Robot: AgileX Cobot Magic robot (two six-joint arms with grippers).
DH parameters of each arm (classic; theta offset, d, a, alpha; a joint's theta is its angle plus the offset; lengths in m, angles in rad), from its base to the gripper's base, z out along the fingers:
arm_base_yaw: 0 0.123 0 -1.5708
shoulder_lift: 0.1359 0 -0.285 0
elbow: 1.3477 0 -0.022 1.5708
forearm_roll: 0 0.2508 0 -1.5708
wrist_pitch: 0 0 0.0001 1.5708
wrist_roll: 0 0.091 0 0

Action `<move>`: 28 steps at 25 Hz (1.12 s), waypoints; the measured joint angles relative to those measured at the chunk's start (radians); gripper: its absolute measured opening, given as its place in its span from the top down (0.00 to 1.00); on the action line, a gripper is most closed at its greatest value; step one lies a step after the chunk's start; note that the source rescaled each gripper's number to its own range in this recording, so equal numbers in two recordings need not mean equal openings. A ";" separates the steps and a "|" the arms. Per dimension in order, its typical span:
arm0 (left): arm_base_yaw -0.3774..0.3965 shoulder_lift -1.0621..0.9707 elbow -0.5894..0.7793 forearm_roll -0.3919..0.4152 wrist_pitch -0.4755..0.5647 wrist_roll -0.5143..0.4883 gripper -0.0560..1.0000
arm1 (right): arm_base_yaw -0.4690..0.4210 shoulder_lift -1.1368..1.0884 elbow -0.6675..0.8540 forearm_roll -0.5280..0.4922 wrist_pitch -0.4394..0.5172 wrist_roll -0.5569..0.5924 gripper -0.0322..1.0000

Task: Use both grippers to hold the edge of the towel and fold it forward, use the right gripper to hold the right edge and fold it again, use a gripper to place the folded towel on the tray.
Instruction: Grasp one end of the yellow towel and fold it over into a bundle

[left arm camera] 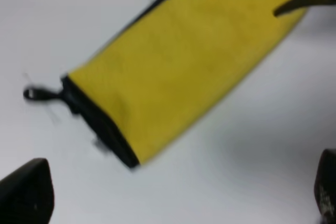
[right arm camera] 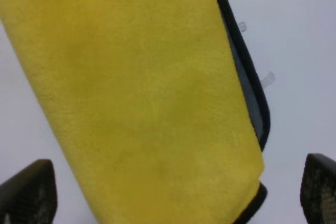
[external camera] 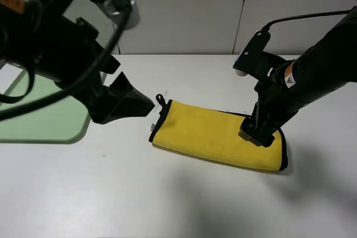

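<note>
Exterior high view: the towel (external camera: 215,135) lies on the table (external camera: 167,204) as a long yellow strip, already folded once, its loop (external camera: 161,100) at the left end. The second fold, from the right edge (external camera: 284,154), looks not yet made, and the move to the tray (external camera: 50,124) is left to do. The right gripper (external camera: 257,136) hangs over the strip's right end, jaws spread wide with nothing between them. Its wrist view shows cloth below and a sliver of grey reverse (right arm camera: 251,103) at that edge. The left gripper (external camera: 127,108) hovers just off the left end, jaws likewise released and empty. The tray, well left of the towel and partly hidden by the left arm (external camera: 50,43), shows nothing on its visible part.
</note>
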 joint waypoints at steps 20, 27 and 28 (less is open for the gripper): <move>0.000 -0.869 0.325 0.277 0.291 -0.579 0.01 | 0.000 0.000 0.000 0.096 -0.002 0.000 0.00; 0.000 -1.065 0.325 0.308 0.506 -0.623 0.01 | 0.000 0.000 0.000 0.105 -0.002 0.000 0.00; 0.000 -1.079 0.325 0.324 0.519 -0.629 0.01 | 0.000 0.000 0.000 0.105 -0.002 0.000 0.00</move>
